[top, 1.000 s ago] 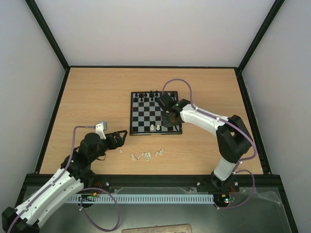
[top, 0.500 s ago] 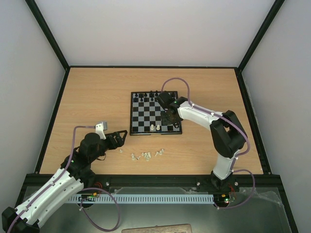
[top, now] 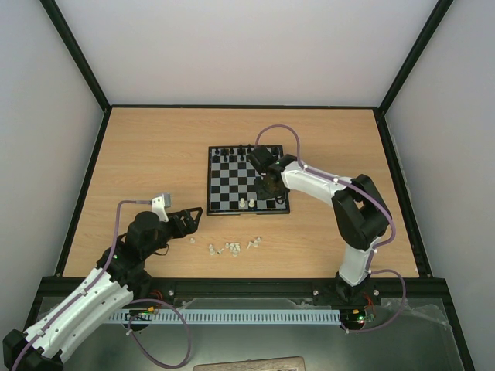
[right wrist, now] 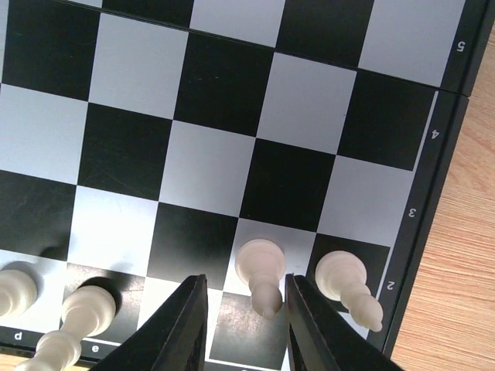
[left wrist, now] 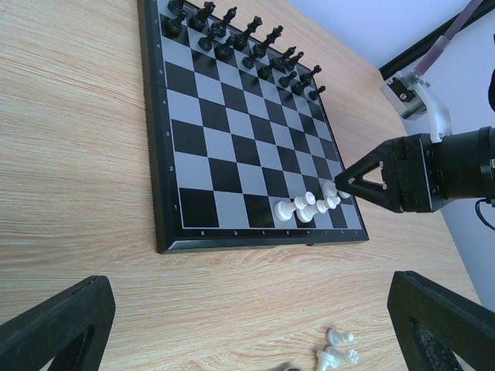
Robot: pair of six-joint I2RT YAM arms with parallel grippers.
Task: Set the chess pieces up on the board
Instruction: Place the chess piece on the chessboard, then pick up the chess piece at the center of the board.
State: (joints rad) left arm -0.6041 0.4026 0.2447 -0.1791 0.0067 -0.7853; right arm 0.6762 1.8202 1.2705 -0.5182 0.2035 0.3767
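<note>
The board (top: 211,179) lies mid-table, and its rim also shows in the left wrist view (left wrist: 157,154) and the right wrist view (right wrist: 445,116). My right gripper (top: 269,189) hovers over its near right corner. In the right wrist view the gripper (right wrist: 244,287) is open, its fingers either side of an upright white pawn (right wrist: 259,267) with a gap on the left. Another white pawn (right wrist: 348,282) stands one square to the right. More white pieces (left wrist: 302,207) stand on the near row. Loose white pieces (top: 232,247) lie on the table near my open, empty left gripper (top: 188,219).
Black pieces (top: 236,152) line the board's far rows, also in the left wrist view (left wrist: 240,35). A few loose white pieces (left wrist: 338,348) lie between the left fingers (left wrist: 54,328). A black frame edges the wooden table (top: 139,162).
My right arm's elbow has swung left and the right gripper has shifted slightly over the board's near right corner. The left arm has not moved.
</note>
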